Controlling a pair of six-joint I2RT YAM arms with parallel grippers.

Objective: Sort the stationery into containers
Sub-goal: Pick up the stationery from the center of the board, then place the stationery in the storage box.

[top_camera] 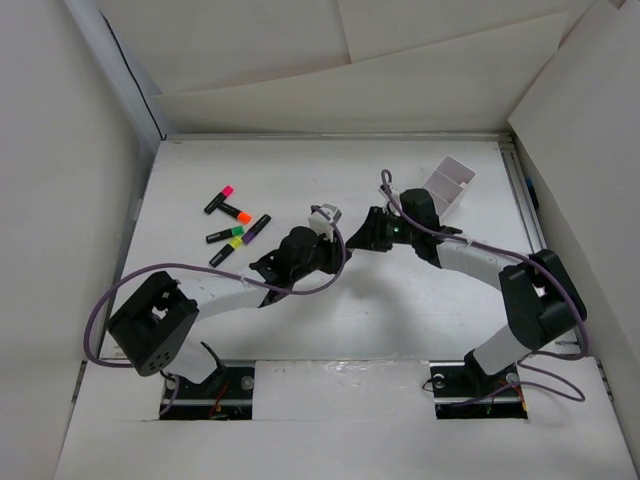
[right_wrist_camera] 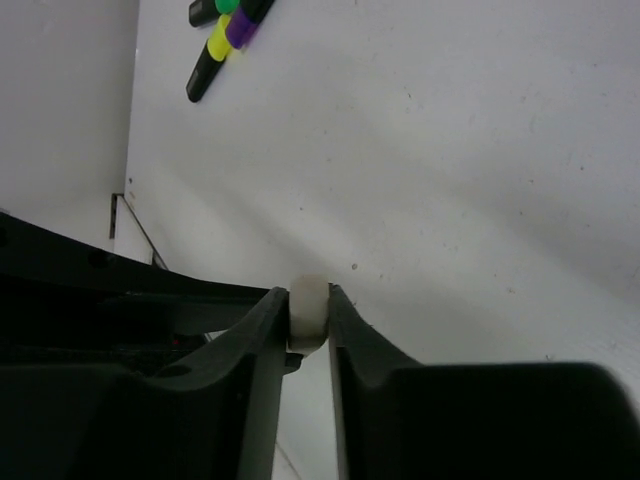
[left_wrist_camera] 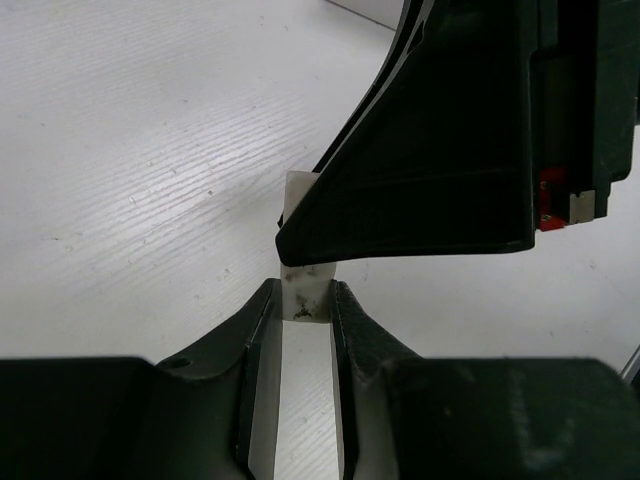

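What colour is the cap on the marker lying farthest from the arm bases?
Pink. The cap shows best in the top external view.

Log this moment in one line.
left hand: holds white piece | right hand: clamps same piece | markers: loose on table | tray: far right

White piece [left_wrist_camera: 305, 295] half hidden behind right gripper [left_wrist_camera: 300, 238]; markers [right_wrist_camera: 243, 22] cropped at right wrist view's top

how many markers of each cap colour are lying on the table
pink marker: 1
orange marker: 1
purple marker: 1
green marker: 1
yellow marker: 1
total: 5
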